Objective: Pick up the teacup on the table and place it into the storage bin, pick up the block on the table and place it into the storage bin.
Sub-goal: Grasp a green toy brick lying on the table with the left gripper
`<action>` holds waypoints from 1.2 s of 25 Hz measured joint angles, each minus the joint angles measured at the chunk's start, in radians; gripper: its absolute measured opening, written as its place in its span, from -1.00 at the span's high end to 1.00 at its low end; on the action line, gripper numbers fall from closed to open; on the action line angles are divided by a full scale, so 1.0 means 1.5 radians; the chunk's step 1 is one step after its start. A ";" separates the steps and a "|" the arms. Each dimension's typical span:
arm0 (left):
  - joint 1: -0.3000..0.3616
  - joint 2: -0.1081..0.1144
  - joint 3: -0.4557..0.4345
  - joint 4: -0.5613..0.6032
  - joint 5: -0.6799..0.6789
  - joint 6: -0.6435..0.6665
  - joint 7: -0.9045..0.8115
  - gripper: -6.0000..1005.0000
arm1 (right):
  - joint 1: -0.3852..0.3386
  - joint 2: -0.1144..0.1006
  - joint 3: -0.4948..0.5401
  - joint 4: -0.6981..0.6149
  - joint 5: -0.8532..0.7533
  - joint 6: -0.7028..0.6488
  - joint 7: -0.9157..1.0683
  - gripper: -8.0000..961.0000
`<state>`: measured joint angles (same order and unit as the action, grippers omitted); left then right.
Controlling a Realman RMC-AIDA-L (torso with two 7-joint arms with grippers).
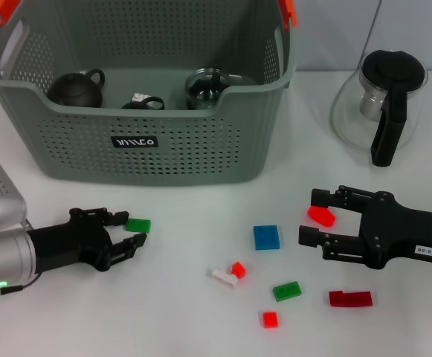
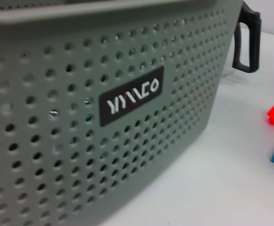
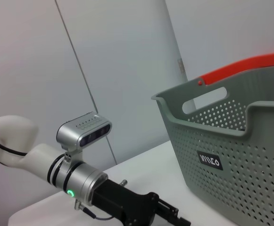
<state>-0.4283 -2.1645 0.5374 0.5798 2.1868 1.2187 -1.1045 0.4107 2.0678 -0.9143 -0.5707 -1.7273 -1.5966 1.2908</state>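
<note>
The grey perforated storage bin (image 1: 137, 152) stands at the back, and its labelled wall (image 2: 127, 122) fills the left wrist view. Inside it lies a small dark teacup (image 1: 143, 102). Several blocks lie on the white table. My left gripper (image 1: 129, 233) rests low on the table, open, with a green block (image 1: 137, 224) at its upper fingertip. My right gripper (image 1: 317, 218) is open too, and a red block (image 1: 321, 216) lies on the table well below its fingers. The right wrist view shows the bin (image 3: 231, 155) and my left arm (image 3: 80, 176).
A dark teapot (image 1: 74, 89) and a glass cup (image 1: 208, 85) also sit in the bin. A glass pitcher with a black handle (image 1: 383, 104) stands at the back right. Blue (image 1: 266, 236), white-and-red (image 1: 227, 275), green (image 1: 286, 291), dark red (image 1: 350, 298) and small red (image 1: 270, 319) blocks lie between the grippers.
</note>
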 joint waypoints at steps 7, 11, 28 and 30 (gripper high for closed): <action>0.011 0.000 -0.004 0.010 0.009 0.054 -0.001 -0.01 | 0.001 0.000 0.000 0.000 0.000 -0.002 0.000 -0.71; 0.022 0.000 -0.006 0.027 0.005 0.092 0.000 0.00 | 0.001 0.000 0.001 0.000 0.000 -0.004 0.001 -0.71; -0.005 -0.004 -0.002 0.008 -0.007 0.015 0.021 0.00 | 0.001 0.000 0.002 0.000 0.000 -0.001 0.001 -0.71; -0.008 -0.004 -0.002 0.008 -0.007 0.013 0.021 -0.01 | 0.002 0.000 0.001 0.000 0.000 0.000 0.001 -0.71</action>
<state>-0.4403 -2.1705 0.5351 0.5913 2.1766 1.2380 -1.0731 0.4142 2.0678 -0.9121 -0.5707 -1.7272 -1.5973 1.2916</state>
